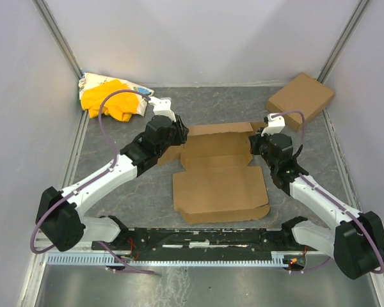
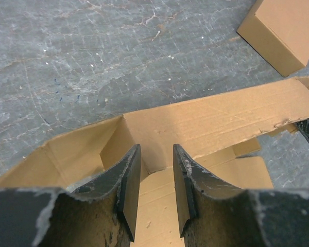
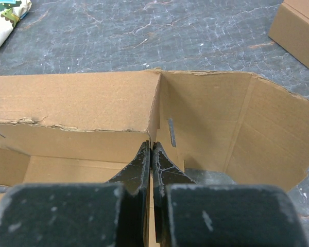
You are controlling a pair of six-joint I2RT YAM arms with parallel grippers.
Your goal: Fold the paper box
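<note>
The paper box [image 1: 221,192] lies partly folded in the middle of the table, its flat lid panel toward the arms and its back wall [image 2: 216,121] raised. My left gripper [image 1: 179,135] is at the box's left end. It stands open [image 2: 155,157] over the box floor, with nothing between its fingers [image 2: 127,177]. My right gripper [image 1: 256,146] is at the right end. It is shut [image 3: 152,145], tips against the corner where the folded back wall [image 3: 72,103] meets the standing side flap [image 3: 216,121].
A second brown cardboard box [image 1: 301,97] sits at the back right, also seen as a box [image 2: 286,31] in the left wrist view. A yellow-and-white cloth bundle [image 1: 112,96] lies at the back left. Grey walls close in the table on three sides.
</note>
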